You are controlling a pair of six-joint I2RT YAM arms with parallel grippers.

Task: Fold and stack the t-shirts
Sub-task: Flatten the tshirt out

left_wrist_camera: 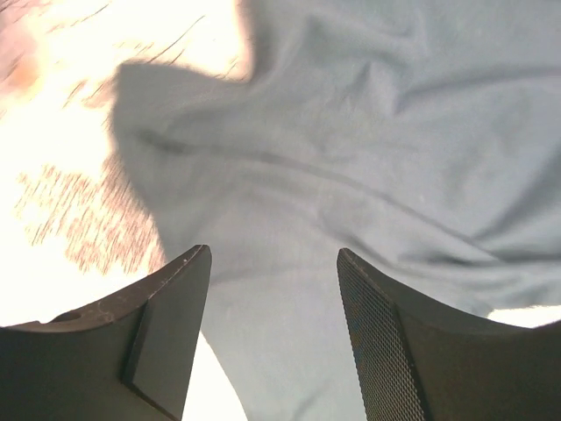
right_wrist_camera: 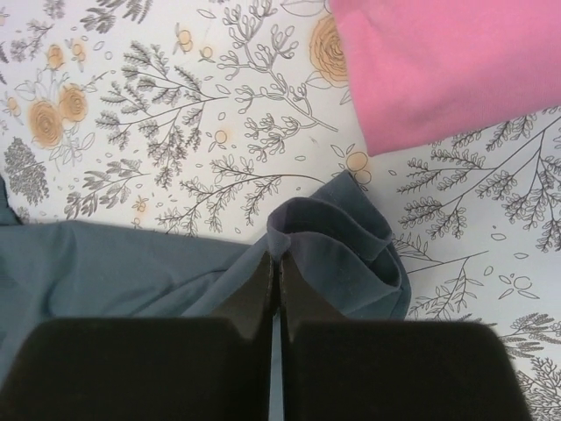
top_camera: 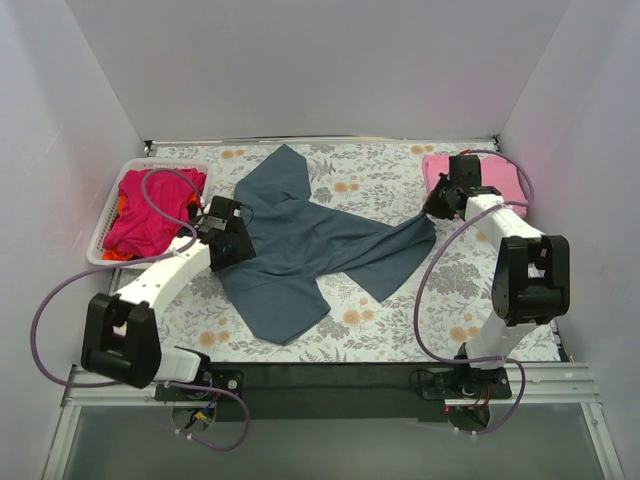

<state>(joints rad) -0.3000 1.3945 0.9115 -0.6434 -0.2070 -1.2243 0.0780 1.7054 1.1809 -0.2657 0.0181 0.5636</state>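
1. Both arms are bolted at the near edge of the desk [top_camera: 400,320], which has a floral cover. The left arm reaches forward along the left side and the right arm along the right side.
2. The blue-grey t-shirt [top_camera: 310,250] lies spread and rumpled across the middle of the desk. One broad part points toward the near edge, and a narrower part runs up toward the far edge.
3. The left tool [left_wrist_camera: 273,263] sits at the shirt's left border, nearer the left edge of the desk. Its two fingers stand apart, with wrinkled blue-grey cloth in the gap and bare desk to their left. Whether the fingers touch the cloth cannot be told.
4. The right tool [right_wrist_camera: 274,259] is at the shirt's right tip, toward the right edge of the desk. Its fingers are pressed together and pinch a bunched fold of the blue-grey cloth at their tips.
5. The basket [top_camera: 165,163], white and slotted, stands in the far left corner. It holds a crumpled magenta t-shirt [top_camera: 150,215], and a strip of the orange-red t-shirt [top_camera: 116,254] shows at its near left side.
6. The pink t-shirt [right_wrist_camera: 447,70] lies flat and folded in the far right corner. It is just beyond the right tool and apart from the blue-grey cloth.
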